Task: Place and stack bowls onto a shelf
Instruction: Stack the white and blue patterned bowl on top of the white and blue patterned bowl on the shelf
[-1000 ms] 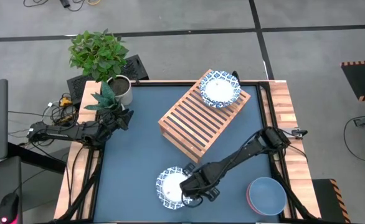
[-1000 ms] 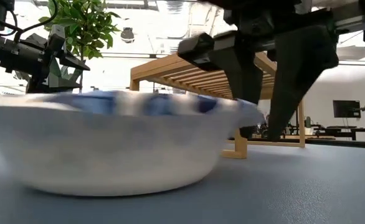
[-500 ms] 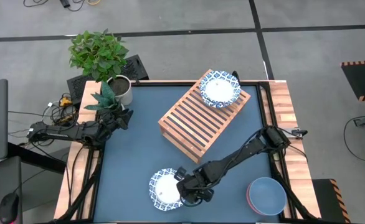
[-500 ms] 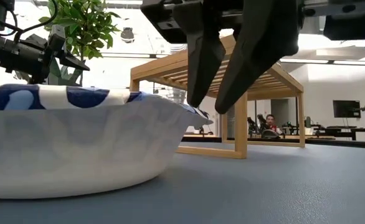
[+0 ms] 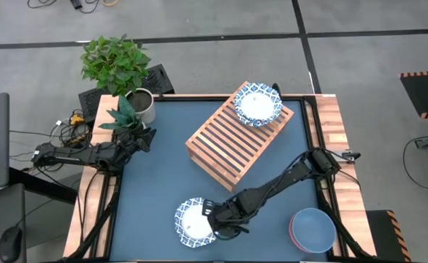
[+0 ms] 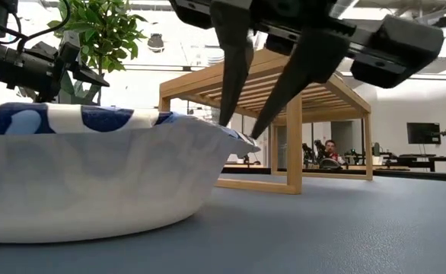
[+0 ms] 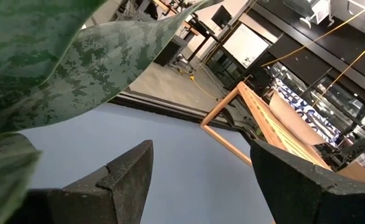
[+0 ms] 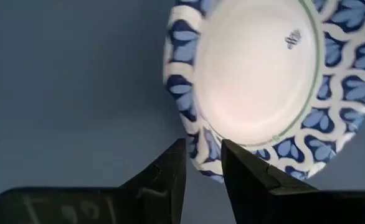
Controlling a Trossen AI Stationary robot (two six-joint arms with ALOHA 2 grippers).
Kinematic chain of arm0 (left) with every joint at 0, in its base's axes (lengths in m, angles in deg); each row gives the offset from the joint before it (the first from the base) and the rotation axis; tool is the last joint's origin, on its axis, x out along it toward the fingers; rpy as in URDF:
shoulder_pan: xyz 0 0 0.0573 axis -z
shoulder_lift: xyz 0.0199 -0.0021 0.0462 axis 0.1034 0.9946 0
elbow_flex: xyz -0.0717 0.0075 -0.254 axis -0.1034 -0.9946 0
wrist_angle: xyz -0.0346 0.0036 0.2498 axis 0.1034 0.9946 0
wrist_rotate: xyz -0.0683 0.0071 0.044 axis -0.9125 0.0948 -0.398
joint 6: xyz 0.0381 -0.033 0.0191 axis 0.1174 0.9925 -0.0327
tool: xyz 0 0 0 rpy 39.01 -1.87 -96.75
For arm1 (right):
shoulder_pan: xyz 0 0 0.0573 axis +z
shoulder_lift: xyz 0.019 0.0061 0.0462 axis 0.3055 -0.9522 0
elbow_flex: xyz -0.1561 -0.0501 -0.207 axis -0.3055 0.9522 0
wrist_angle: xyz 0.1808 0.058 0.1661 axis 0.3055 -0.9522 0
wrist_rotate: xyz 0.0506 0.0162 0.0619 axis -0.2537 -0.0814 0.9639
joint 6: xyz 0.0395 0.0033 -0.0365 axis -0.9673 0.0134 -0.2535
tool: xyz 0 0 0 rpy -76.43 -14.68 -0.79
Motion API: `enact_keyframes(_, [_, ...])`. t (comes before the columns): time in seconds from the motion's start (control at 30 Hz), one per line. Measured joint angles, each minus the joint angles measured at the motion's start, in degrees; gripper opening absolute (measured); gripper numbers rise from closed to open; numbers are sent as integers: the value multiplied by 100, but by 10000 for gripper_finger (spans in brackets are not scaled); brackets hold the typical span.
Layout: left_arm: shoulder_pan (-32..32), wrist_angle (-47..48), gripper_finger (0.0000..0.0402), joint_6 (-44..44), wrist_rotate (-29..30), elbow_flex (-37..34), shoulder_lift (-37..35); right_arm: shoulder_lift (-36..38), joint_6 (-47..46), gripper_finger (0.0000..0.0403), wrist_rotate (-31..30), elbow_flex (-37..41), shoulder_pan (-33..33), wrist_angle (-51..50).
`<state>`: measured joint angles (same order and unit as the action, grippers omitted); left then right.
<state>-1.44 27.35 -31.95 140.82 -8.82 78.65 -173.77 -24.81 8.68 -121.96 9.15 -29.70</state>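
A blue-and-white patterned bowl (image 5: 192,223) (image 6: 93,175) (image 8: 257,68) rests by its base on the blue tabletop near the near edge. My right gripper (image 5: 212,219) (image 6: 240,129) (image 8: 202,168) is at the bowl's right-hand rim and is still partly open around it. The slatted wooden shelf (image 5: 228,142) (image 6: 345,99) stands mid-table, and a second patterned bowl (image 5: 258,104) sits on its far right end. A plain blue bowl (image 5: 312,228) sits nested in a pink-red one at the near right corner. My left gripper (image 5: 144,139) (image 7: 201,180) waits open at the left edge, under plant leaves. My right gripper is around the bowl's rim (image 8: 202,146) (image 6: 244,137) on its right-hand side. One finger (image 6: 230,84) stands inside the bowl and the other (image 6: 284,91) outside. The fingers point down from above, slanting in from the table's right. The bowl stays upright with its base on the table.
Two potted plants (image 5: 115,62) (image 5: 130,120) stand at the far left corner, close to my left arm. The shelf's slats to the left of its bowl are bare (image 5: 218,146). Wooden table borders run along both sides (image 5: 331,146). A person sits far off in the room (image 6: 331,148).
My right gripper moved toward the table's left edge, and the patterned bowl slid a little that way on the table with it. The bowl then stayed still. The gripper tipped, so that its fingers slant more at the rim.
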Motion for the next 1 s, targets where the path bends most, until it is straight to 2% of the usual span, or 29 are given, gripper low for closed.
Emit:
enact_keyframes(0.3, [0,1,253,-138,10,0,0,-289,183,126,12,2,9,207])
enact_keyframes(0.47, [2,1,253,-151,9,0,0,-278,-92,126,-53,0,-20,467])
enact_keyframes(1.0, [0,1,253,-152,9,0,1,-278,36,125,-135,157,-45,1065])
